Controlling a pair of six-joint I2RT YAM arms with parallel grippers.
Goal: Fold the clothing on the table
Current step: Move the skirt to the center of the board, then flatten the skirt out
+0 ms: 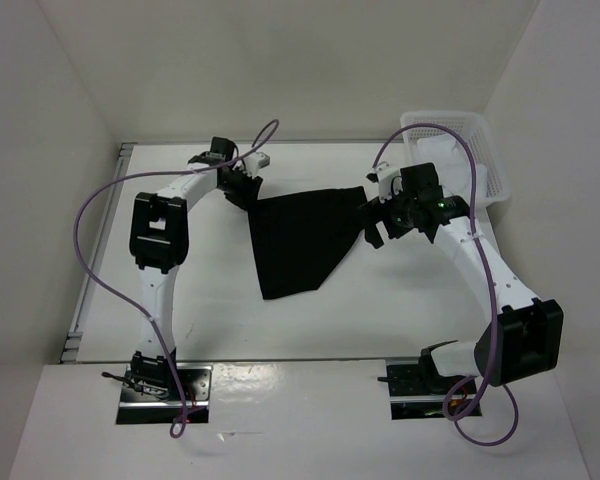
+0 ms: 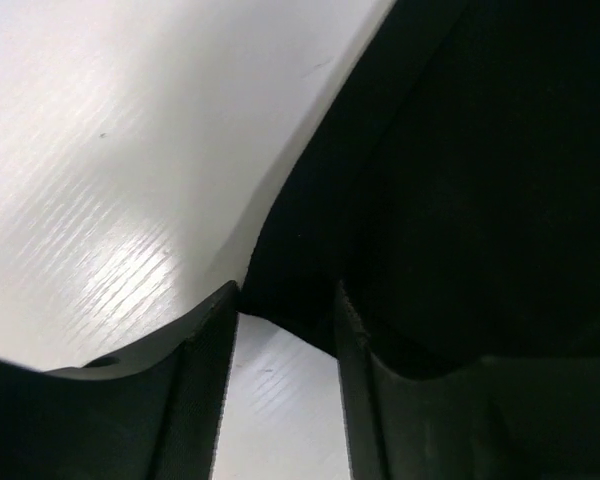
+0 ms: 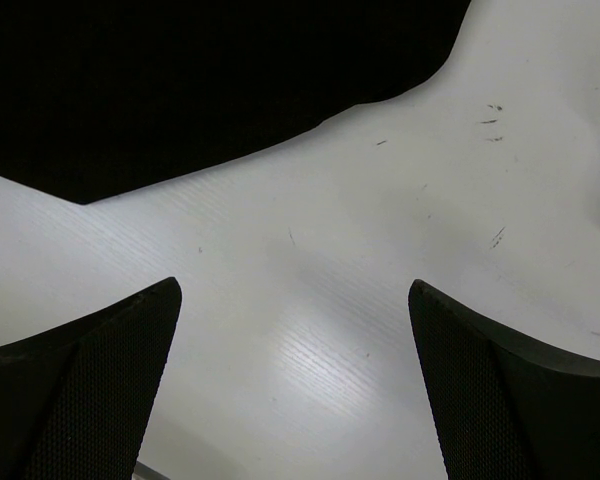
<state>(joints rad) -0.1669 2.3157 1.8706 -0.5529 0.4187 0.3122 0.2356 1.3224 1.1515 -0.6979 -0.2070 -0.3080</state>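
Observation:
The black clothing (image 1: 300, 235) lies on the white table (image 1: 210, 310), stretched between both arms and tapering to a short, blunt edge toward the near side. My left gripper (image 1: 245, 188) is at its left corner. In the left wrist view the jaws (image 2: 288, 295) stand partly apart, the clothing's (image 2: 460, 150) edge crosses their tips, and bare table (image 2: 100, 150) shows through the gap. My right gripper (image 1: 375, 225) is at the clothing's right end. In the right wrist view it (image 3: 295, 290) is wide open over bare table (image 3: 380, 250), the clothing (image 3: 180, 80) just ahead of the fingertips, untouched.
A white lattice basket (image 1: 460, 150) stands at the back right, close behind the right arm. A metal rail (image 1: 95, 250) runs along the table's left edge. White walls close in the back and both sides.

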